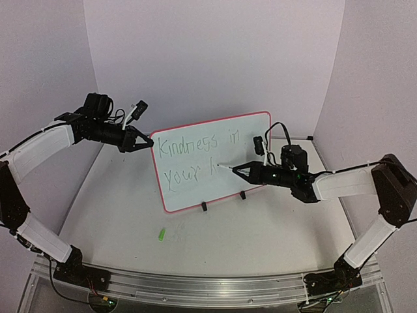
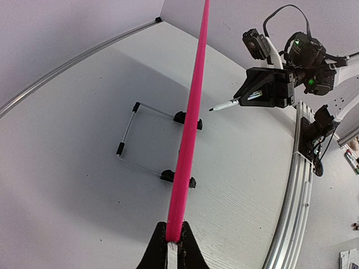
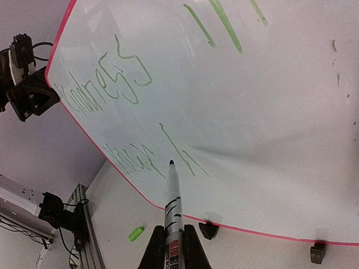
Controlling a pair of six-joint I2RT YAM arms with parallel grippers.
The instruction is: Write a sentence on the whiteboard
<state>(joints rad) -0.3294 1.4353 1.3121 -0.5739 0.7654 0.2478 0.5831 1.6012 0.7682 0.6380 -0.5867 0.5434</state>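
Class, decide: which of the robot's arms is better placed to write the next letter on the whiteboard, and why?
Right: the right pincer grips the marker, tip beside the unfinished sentence on the whiteboard; the left pincer clamps its edge.

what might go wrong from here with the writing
The whiteboard stands on a thin wire stand, steadied by the left tool pinching its rim; a hard push from the marker may tip or slide it. The right tool grips the marker far from its tip, so it might twist and skew the sentence.
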